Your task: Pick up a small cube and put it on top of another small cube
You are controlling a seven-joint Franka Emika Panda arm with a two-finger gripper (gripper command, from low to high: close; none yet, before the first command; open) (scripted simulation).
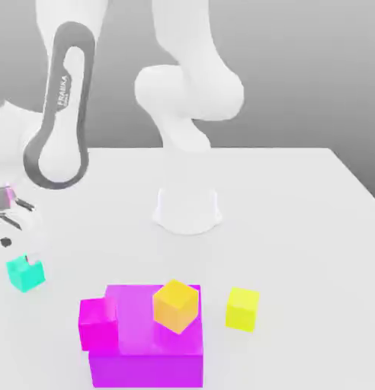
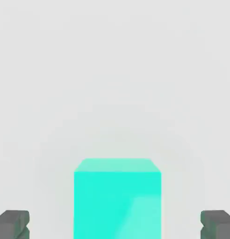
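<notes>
The small teal cube [image 1: 25,273] rests on the white table at the exterior view's left. My gripper [image 1: 21,247] hangs right over it, open. In the hand view the teal cube [image 2: 118,198] sits centred between the two dark fingertips [image 2: 12,225], with a wide gap on each side and no contact; the gripper [image 2: 115,226] holds nothing. A small yellow cube [image 1: 242,308] stands alone on the table toward the exterior view's right. A small orange cube [image 1: 176,305] lies tilted on top of a large magenta block [image 1: 145,358].
A small magenta cube [image 1: 98,323] sits on top of the large magenta block's left edge. The robot's white base [image 1: 187,209] stands at the middle of the table [image 1: 297,228]. The arm's link [image 1: 61,107] rises above the gripper.
</notes>
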